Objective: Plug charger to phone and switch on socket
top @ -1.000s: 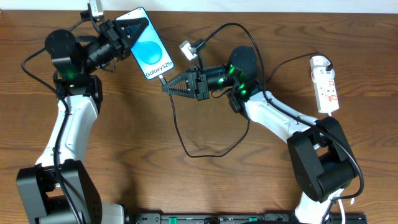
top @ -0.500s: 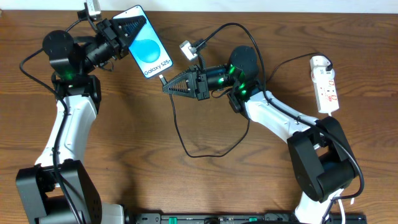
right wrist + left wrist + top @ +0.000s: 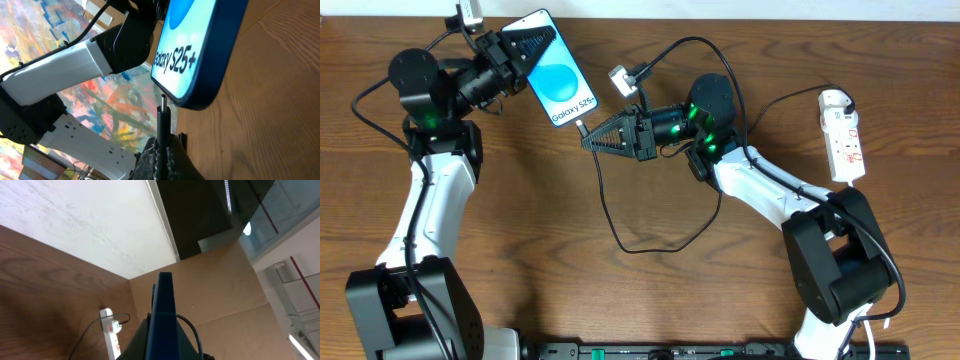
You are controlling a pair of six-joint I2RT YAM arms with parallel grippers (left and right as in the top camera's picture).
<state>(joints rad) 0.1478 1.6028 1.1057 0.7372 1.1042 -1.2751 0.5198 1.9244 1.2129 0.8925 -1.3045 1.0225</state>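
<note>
My left gripper [image 3: 525, 45] is shut on the phone [image 3: 558, 72], which it holds tilted above the table at the back left; its blue screen reads "Galaxy S25+". The left wrist view shows the phone [image 3: 163, 320] edge-on between the fingers [image 3: 162, 345]. My right gripper [image 3: 590, 141] is shut on the charger plug tip [image 3: 163, 117], whose metal end sits just at the phone's bottom edge [image 3: 200, 60]. The black charger cable [image 3: 620, 225] loops over the table. The white socket [image 3: 843, 135] lies at the far right, also seen in the left wrist view [image 3: 110, 335].
A small white-grey wrist camera [image 3: 621, 79] sits on the right arm at the gripper. The black cable loop lies between the arms at table centre. A thin black cord runs into the socket's far end [image 3: 848, 100].
The phone and left gripper shifted slightly up and left between one second ago and half a second ago. Nothing has moved since.
</note>
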